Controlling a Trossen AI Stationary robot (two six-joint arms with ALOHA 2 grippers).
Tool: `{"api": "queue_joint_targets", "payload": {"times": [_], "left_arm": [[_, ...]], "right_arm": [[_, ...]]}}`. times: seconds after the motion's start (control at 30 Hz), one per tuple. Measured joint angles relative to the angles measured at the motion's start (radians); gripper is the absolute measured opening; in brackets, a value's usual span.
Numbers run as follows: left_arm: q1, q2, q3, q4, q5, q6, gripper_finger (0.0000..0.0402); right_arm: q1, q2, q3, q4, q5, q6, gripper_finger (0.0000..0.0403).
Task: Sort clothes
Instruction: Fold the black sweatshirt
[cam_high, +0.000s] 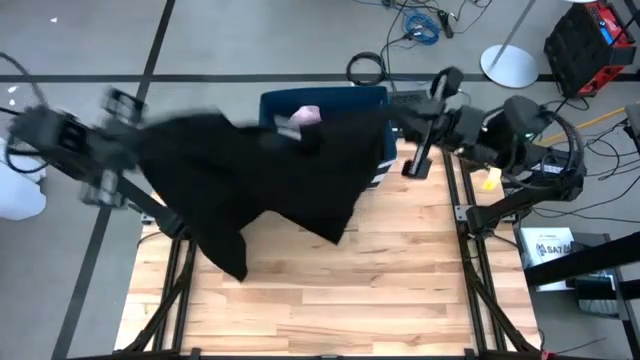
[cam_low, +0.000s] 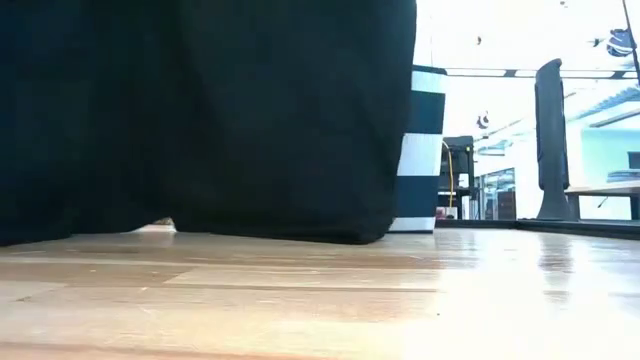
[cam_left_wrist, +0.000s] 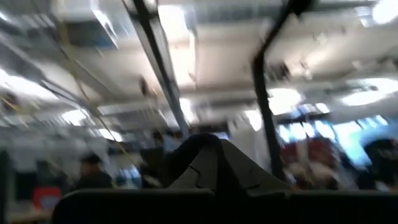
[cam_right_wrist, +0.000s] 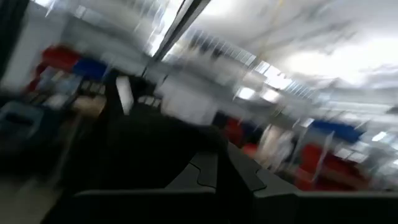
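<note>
Wooden tabletop (cam_high: 400, 290) under a large black garment (cam_high: 260, 170), stretched aloft.
Both grippers, left gripper (cam_high: 150, 130) and right gripper (cam_high: 385, 118), clamp its edges; limp, floppy cloth likely handles best gripped at corners.

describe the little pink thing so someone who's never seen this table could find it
Start at the dark blue bin at the wooden table's far edge. At the bin's opening, just above the big black garment, sits a pale pink piece. It is the only light-coloured fabric there.
</note>
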Motion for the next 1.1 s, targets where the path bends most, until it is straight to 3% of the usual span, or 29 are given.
{"api": "queue_joint_targets", "payload": {"times": [0.1, 0.23, 0.5, 0.7, 0.83, 0.97, 1.1], "left_arm": [[-0.001, 0.037, -0.022, -0.099, 0.021, -0.093, 0.0003], [-0.028, 0.118, -0.044, -0.118, 0.029, -0.164, 0.0003], [-0.211, 0.327, -0.048, -0.094, 0.010, -0.176, 0.0002], [-0.383, 0.479, -0.048, 0.014, -0.173, -0.174, 0.0002], [-0.479, 0.532, -0.048, 0.068, -0.288, -0.132, 0.0002], [-0.555, 0.537, -0.048, 0.097, -0.532, -0.043, 0.0002], [-0.562, 0.535, -0.057, -0.032, -0.774, -0.089, 0.0002]], "right_arm": [[0.047, -0.001, 0.034, -0.195, 0.006, 0.053, 0.0000], [0.162, -0.021, 0.044, -0.323, 0.058, 0.111, 0.0000], [0.559, -0.044, 0.045, -0.652, 0.336, 0.294, 0.0000], [0.917, 0.027, -0.007, -0.726, 0.675, 0.488, 0.0000], [1.070, 0.120, -0.009, -0.621, 0.900, 0.410, 0.0000], [1.104, 0.172, -0.009, -0.570, 1.091, 0.317, 0.0000], [1.020, 0.174, -0.010, -0.794, 1.104, 0.558, 0.0000]]}}
